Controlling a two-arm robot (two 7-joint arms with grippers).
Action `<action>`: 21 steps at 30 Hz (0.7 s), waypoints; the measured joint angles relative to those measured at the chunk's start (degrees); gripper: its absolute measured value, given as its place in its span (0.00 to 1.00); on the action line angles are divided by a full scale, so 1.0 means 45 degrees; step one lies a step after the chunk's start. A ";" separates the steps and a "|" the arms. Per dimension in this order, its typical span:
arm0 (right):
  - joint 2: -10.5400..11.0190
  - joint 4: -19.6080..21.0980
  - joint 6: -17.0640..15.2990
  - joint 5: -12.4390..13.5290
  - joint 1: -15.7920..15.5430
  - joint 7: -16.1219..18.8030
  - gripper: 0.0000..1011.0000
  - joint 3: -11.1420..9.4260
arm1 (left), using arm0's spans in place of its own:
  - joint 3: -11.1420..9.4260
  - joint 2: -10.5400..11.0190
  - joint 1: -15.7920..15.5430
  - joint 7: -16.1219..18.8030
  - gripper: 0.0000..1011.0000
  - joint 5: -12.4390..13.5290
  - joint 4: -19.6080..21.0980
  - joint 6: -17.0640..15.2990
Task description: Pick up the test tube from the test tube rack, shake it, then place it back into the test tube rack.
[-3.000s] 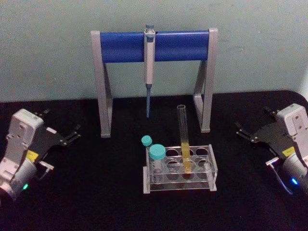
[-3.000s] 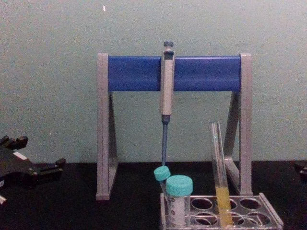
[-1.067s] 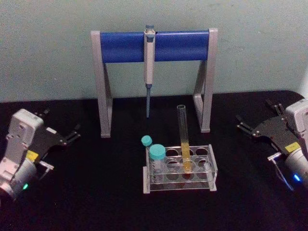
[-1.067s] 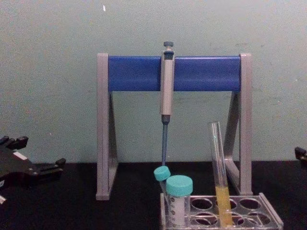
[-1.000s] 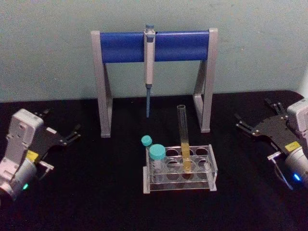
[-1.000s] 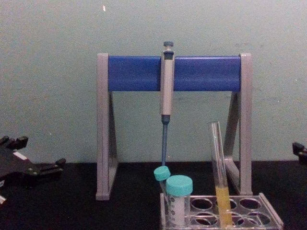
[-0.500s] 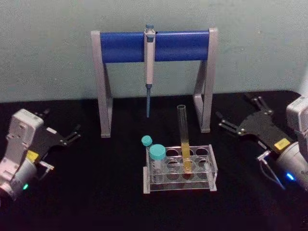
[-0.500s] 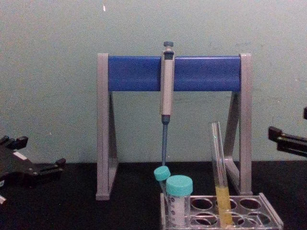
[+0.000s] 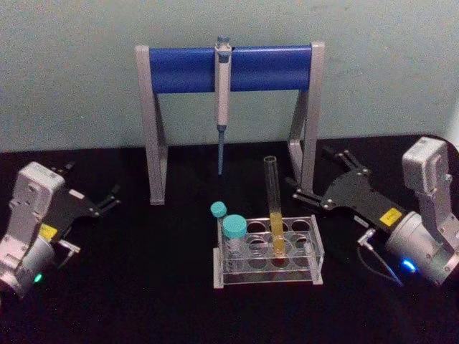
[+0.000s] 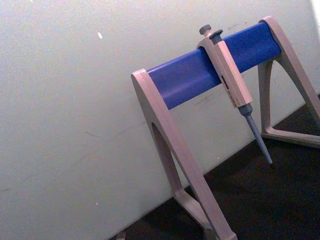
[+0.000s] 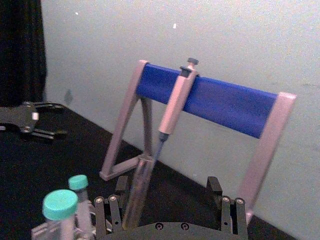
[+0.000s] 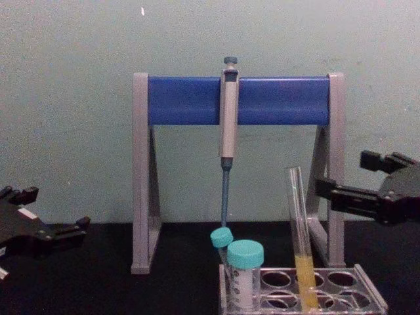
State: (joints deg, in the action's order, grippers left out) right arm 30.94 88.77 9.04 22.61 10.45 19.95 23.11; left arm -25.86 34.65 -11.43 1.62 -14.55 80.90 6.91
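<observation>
the right pincer is hovering empty, its fingers spread wide. the test tube is standing just ahead of it and a little lower, seated in a hole of the test tube rack, its long axis nearly upright and leaning slightly. this arm is by far the nearer; the left pincer is sitting well apart, also spread. the test tube is looking slim, clear and uncapped, with yellow liquid filling its lower part.

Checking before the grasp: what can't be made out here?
Chest view: test tube rack base and test tube bottom, cut off by the bottom edge.
Right wrist view: test tube lower part, hidden behind the right gripper body.
Chest view: left gripper body, cut off by the left edge.
</observation>
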 joint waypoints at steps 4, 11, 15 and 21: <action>-0.0138 -0.0027 -0.0446 0.0162 0.0179 0.0321 0.99 0.0070 | 0.0000 0.0000 0.0000 0.0000 0.99 -0.0001 0.0000 0.0000; -0.0512 -0.0330 -0.1553 0.0261 0.0646 0.0810 0.99 0.0250 | 0.0000 0.0000 -0.0001 0.0000 0.99 0.0000 0.0000 0.0000; -0.0742 -0.0562 -0.2115 0.0305 0.0850 0.0908 0.99 0.0261 | -0.0001 0.0000 0.0000 0.0000 0.99 0.0000 0.0000 0.0000; -0.0972 -0.0834 -0.2765 0.0294 0.1049 0.1116 0.99 0.0270 | 0.0000 0.0000 0.0000 0.0000 0.99 0.0000 0.0000 0.0000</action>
State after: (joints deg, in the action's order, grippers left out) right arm 26.57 85.02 -3.40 23.93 15.17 24.97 24.32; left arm -25.86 34.65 -11.43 1.62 -14.55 80.90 6.91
